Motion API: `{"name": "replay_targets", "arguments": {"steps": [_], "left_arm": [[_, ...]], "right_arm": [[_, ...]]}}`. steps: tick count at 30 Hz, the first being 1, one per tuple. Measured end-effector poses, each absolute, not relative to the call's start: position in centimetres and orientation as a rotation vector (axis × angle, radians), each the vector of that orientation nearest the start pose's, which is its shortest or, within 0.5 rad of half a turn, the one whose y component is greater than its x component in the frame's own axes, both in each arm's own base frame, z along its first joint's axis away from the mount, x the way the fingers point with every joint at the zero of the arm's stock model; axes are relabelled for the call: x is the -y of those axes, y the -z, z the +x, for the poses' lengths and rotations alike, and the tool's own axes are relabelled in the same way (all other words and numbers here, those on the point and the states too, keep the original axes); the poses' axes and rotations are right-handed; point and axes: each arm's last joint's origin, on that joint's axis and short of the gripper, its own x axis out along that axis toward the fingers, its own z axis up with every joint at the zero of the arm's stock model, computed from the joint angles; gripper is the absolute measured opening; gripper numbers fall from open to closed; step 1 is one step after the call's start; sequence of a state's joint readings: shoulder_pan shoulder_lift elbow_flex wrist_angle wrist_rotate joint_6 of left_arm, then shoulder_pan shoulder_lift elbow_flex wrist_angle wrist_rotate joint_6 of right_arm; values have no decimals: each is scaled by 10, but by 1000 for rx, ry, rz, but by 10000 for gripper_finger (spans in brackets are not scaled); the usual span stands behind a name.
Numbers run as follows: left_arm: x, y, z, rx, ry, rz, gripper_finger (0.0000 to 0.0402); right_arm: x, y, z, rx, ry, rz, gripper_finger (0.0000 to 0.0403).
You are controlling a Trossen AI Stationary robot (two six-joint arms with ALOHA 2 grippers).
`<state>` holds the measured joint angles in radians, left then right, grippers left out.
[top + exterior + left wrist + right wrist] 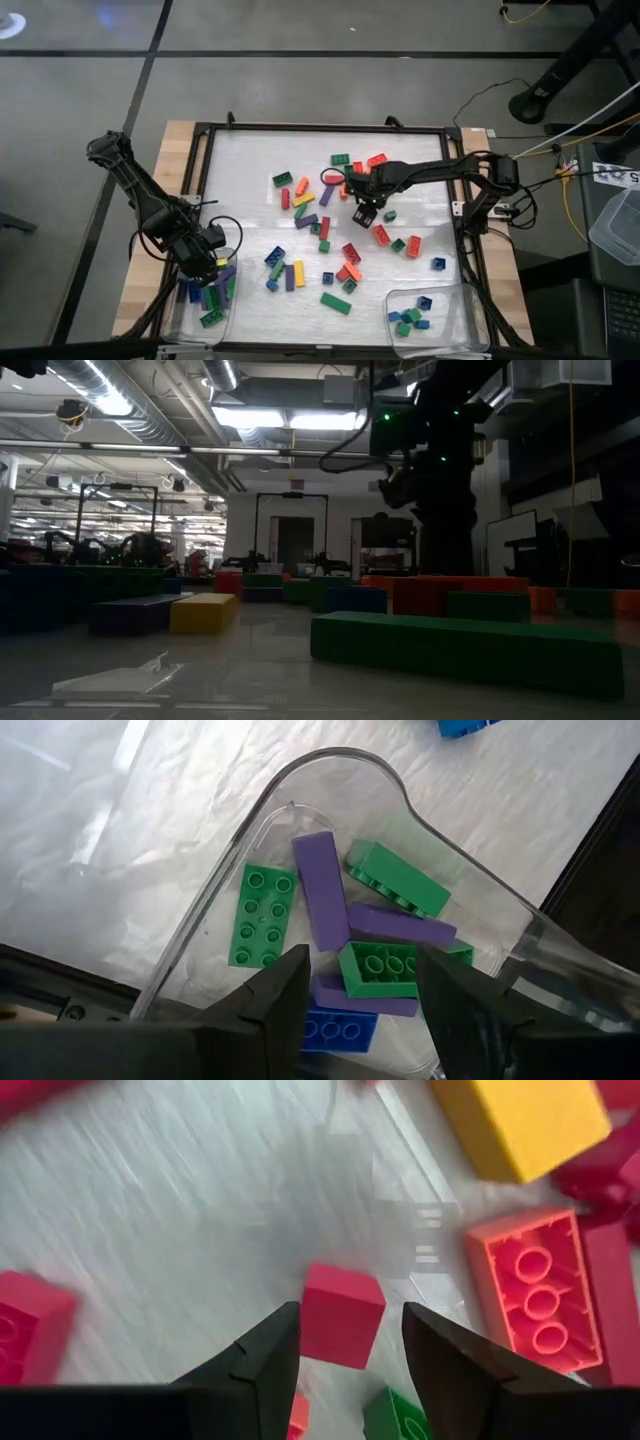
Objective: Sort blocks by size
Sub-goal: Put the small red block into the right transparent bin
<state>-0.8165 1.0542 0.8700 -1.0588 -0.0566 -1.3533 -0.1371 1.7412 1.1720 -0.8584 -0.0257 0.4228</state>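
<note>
Table (250, 160): white sheet in a dark frame; loose blocks (330, 235) of many colours lie spread across its middle, mostly between the two grippers.
Left tray (300, 795): clear plastic, directly under the left gripper; it holds long purple, green and blue bricks piled together.
Right tray (462, 300): clear plastic, well apart from the right gripper, toward the table's near right corner; it holds small blue and green square bricks.
Left gripper (362, 1005): hangs over the left tray, fingers apart, nothing between them; a green brick (382, 970), hollow underside up, lies just below the gap.
Right gripper (345, 1365): low over the middle of the table, fingers spread and not gripping.
Small red block (342, 1314): on the sheet just ahead of the right gripper's gap; an orange brick (530, 1295) lies near, beside it.
</note>
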Motion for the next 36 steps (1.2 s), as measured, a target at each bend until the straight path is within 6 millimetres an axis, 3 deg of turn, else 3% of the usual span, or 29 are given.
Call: {"name": "replay_targets", "arguments": {"steps": [13,22,36], "left_arm": [[125,-256,119,-1315,-209,-615,170],[125,-256,119,-1315,-209,-615,170],[124,-256,120,-1296,-203,-587,170]], "right_arm": [[27,-190,317,-1377,422,462,175],[27,-175,310,-1396,492,429,175],[24,-158,304,-1393,458,474,173]]}}
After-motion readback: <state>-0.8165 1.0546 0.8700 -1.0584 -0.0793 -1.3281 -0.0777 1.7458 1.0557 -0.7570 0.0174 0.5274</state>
